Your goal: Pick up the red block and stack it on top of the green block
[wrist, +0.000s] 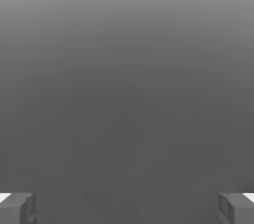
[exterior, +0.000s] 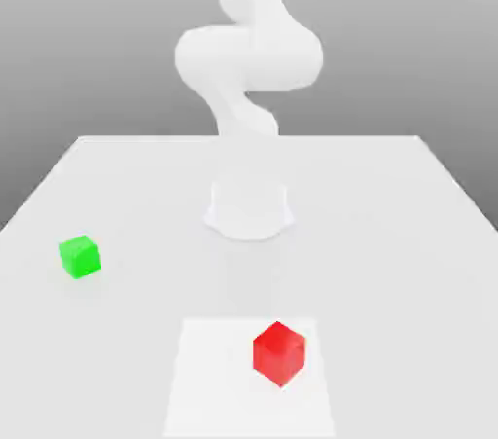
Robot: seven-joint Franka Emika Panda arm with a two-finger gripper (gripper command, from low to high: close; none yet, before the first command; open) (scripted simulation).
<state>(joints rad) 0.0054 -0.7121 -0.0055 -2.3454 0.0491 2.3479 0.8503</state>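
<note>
Nothing done yet. Small glossy red cube (exterior: pixel 279 352) sits on the white surface (exterior: pixel 409 233), well apart from small green cube (exterior: pixel 80 257). My hand (wrist: pixel 127 208) wide, empty. Grasp and stack remain.

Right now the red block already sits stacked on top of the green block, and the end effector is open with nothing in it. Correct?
Not stacked. In the exterior view the red block lies on the table, well apart from the green block, which is nearer that view's left. The rest holds: the hand view shows the end effector open, holding nothing.
</note>
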